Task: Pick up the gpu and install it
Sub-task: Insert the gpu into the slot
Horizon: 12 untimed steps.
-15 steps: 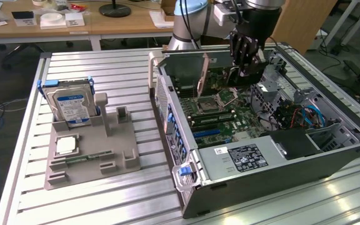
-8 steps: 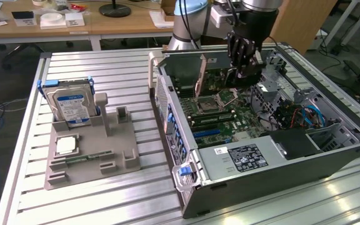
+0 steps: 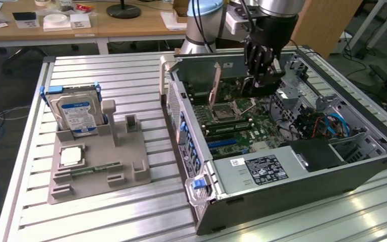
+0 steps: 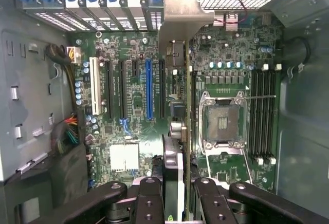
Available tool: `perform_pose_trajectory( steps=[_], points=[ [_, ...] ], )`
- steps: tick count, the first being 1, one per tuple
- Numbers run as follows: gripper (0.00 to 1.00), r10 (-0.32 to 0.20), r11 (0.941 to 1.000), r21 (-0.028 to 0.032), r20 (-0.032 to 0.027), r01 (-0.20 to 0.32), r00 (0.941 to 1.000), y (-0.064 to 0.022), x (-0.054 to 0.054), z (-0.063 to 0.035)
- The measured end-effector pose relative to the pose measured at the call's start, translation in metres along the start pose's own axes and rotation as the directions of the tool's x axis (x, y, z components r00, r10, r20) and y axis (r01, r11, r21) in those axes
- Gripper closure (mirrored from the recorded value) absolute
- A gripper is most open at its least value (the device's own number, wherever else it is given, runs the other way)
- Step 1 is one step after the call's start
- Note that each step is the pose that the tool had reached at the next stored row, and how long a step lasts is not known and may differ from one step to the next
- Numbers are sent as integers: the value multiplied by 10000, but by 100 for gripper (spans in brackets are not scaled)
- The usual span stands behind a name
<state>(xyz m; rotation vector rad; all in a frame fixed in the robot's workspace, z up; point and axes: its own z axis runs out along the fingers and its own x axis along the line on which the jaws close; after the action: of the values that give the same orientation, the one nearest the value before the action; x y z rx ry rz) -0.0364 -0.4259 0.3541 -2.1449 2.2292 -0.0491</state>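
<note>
The open computer case lies on its side on the slatted metal table, motherboard facing up. The arm reaches down into the case from above, and the gripper sits low over the board, near the empty CPU socket.

The gpu stands on edge inside the case, brownish face toward the exterior view's left, upright over the motherboard. In the wrist view the gpu runs edge-on straight out from the gripper, its silvery bracket at the far end by the rear slot openings with their blue tabs. The card lies between the blue expansion slot and the CPU socket. The jaws look clamped on the card's near end, fingers to either side; whether the card is fully seated in a slot I cannot tell.

Off to the exterior view's left, a grey parts holder stands on the table well apart from the case. It carries a hard drive upright with a blue-white label, and a narrow green memory stick lying flat.
</note>
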Motion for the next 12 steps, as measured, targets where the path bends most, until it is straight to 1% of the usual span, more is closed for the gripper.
perform_pose_trajectory(
  steps=[3,5,12],
  points=[
    [72,0,10000,0,1,0,10000,82,4,50],
    [72,2,10000,0,1,-2,10000,111,5,84],
    [72,59,10000,-1,-5,-59,10000,122,43,198]
  ],
)
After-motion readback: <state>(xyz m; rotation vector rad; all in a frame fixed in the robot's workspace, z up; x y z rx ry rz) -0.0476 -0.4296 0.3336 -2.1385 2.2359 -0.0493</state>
